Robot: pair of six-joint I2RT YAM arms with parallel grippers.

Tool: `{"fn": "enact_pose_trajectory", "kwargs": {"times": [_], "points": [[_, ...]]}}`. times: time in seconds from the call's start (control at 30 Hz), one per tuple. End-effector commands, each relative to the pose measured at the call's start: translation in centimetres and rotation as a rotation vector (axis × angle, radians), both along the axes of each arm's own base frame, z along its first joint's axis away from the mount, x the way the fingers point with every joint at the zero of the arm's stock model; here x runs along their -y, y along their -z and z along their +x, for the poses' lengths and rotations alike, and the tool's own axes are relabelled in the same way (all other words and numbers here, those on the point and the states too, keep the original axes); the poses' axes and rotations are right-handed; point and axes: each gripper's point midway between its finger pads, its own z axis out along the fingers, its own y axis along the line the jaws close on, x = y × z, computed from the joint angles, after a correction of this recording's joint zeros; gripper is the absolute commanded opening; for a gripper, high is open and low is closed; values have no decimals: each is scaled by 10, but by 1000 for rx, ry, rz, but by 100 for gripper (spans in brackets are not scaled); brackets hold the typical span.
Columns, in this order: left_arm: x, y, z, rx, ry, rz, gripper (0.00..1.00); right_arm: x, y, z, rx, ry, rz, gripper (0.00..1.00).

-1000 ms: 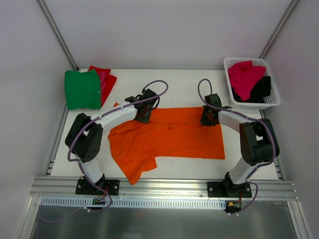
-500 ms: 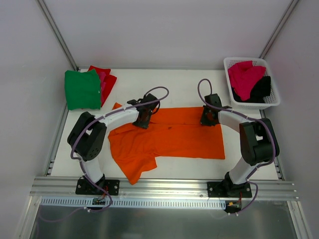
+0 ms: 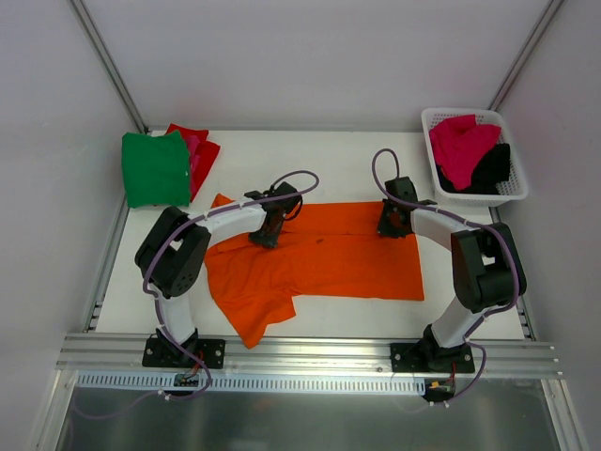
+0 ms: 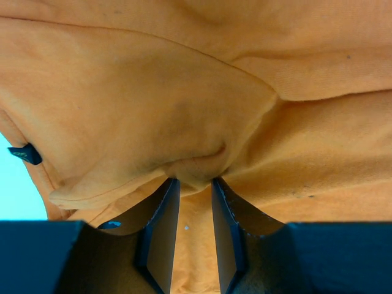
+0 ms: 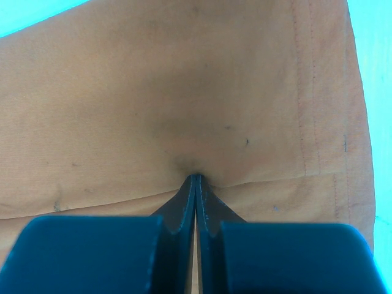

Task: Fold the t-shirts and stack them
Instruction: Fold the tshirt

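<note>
The orange t-shirt point(image 3: 329, 258) lies spread across the middle of the table, one sleeve trailing toward the near edge. My left gripper point(image 3: 266, 235) is down on its far left part, and a gathered fold of orange cloth point(image 4: 196, 165) lies between the narrowed fingertips point(image 4: 195, 180), not yet pinched. My right gripper point(image 3: 390, 225) is at the shirt's far right edge. Its jaws point(image 5: 196, 177) are shut tight on a pucker of the same cloth point(image 5: 184, 122). A folded green t-shirt point(image 3: 155, 169) lies on a red one point(image 3: 205, 150) at the far left corner.
A white lattice basket point(image 3: 512, 194) at the far right corner holds a magenta-pink t-shirt point(image 3: 460, 146) and a black one point(image 3: 495, 167). Metal rails run along the table's left side and near edge point(image 3: 310, 352).
My left gripper has slid a little nearer over the shirt and its jaws have narrowed around a fold of cloth. The right gripper has stayed put, shut.
</note>
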Motion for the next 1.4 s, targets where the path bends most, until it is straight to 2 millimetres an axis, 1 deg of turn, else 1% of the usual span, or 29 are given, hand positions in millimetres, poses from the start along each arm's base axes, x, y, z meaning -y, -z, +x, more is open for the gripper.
{"fn": "enact_pose_trajectory", "kwargs": {"times": [0.0,0.13,0.17,0.27,0.43,0.53,0.63,0.8,1.03,1.37], "points": [[-2,-15,7,48,-20,18,27,4,-1,2,-4,6,-36,0],[2,-24,8,70,-12,2,27,4,0,3,-6,7,-35,0],[4,-30,8,82,-6,-14,27,4,0,3,-6,4,-36,0],[14,-35,8,80,25,-43,28,3,0,4,-8,4,-33,0],[18,-29,8,64,53,-29,27,4,1,4,-9,4,-37,0],[19,-30,9,67,65,-24,27,3,1,5,-8,3,-35,0],[17,-30,12,79,64,-3,27,3,1,5,-8,1,-34,0],[15,-24,18,79,69,38,27,3,0,5,-9,0,-37,1],[17,-20,28,84,77,65,27,4,0,4,-9,0,-39,1],[15,-9,35,70,61,85,27,4,1,3,-11,0,-39,1]]}}
